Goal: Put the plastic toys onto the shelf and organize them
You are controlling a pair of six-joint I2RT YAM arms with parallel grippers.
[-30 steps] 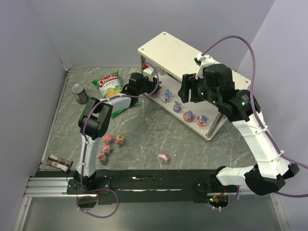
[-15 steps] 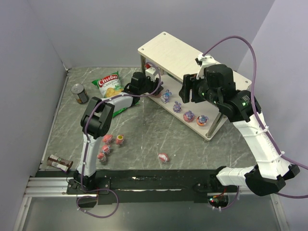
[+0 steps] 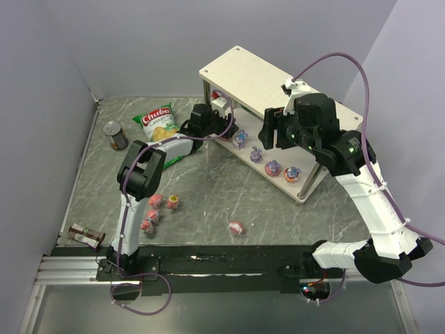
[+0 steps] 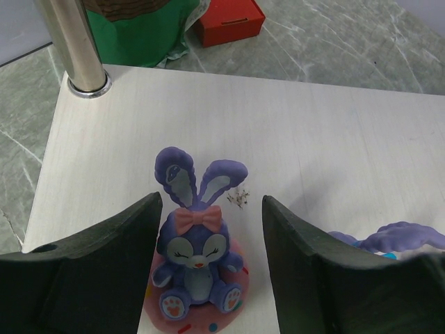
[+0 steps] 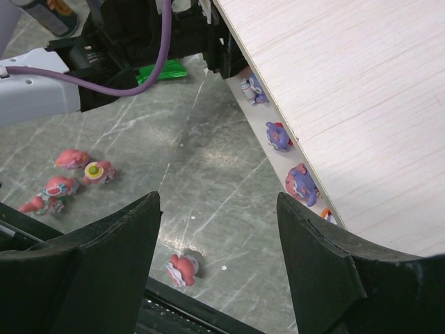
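Observation:
My left gripper [image 4: 212, 202] is open at the left end of the shelf's lower board [image 4: 334, 139]. A purple bunny toy [image 4: 198, 261] on a pink base stands upright on the board between the jaws, close to the left finger. A second purple toy [image 4: 393, 236] shows at the right edge. In the top view the left gripper [image 3: 221, 125] is under the shelf [image 3: 257, 76], and several purple toys [image 3: 272, 167] line the lower board. My right gripper [image 5: 217, 198] is open and empty, above the shelf's front edge. Pink toys [image 3: 156, 202] and one more [image 5: 182, 268] lie on the table.
A green chip bag [image 3: 158, 124] and a dark can [image 3: 115, 136] lie at the back left. A brown bottle [image 3: 87, 235] lies at the front left edge. A metal post [image 4: 76, 49] and a red box [image 4: 229, 17] stand behind the bunny.
My left gripper has edged slightly right, further under the shelf's left end. The right arm has barely moved.

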